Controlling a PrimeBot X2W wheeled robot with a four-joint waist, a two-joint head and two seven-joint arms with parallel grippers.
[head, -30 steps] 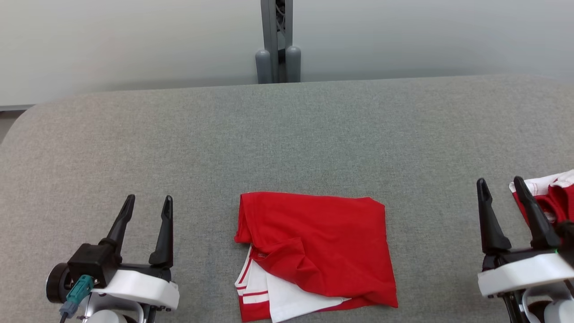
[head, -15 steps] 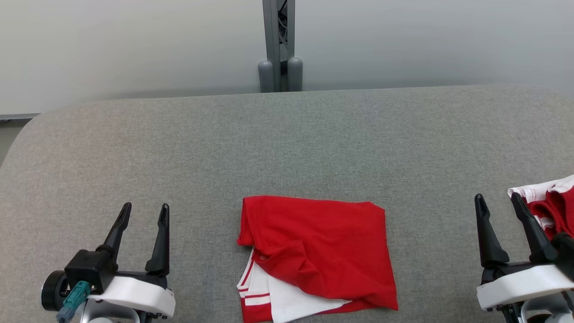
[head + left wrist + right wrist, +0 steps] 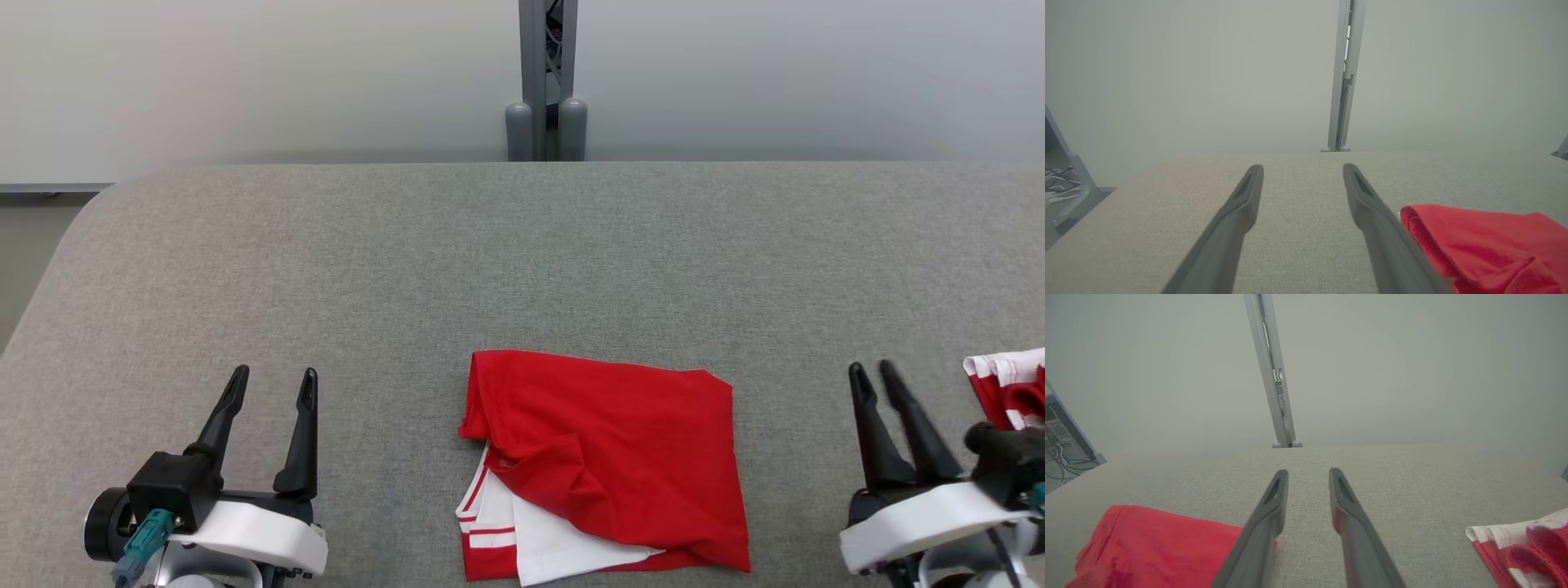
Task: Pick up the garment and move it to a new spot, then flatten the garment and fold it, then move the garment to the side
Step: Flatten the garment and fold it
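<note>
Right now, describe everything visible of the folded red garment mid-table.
The red garment lies folded in a rough rectangle on the grey fabric table, low in the head view, between the arms. Soft cloth; top layer plain red with a diagonal crease, white panels with red stripes showing at its lower left corner. Slightly rumpled. It rests on the table alone; left gripper and right gripper stand clear of it.

Table [image 3: 522, 261]: broad, grey woven fabric top, rounded far-left corner. Wall [image 3: 245, 82]: plain pale grey, evenly lit. Post [image 3: 547, 73]: grey metal, upright behind the table's far edge, two rounded caps at base.
</note>
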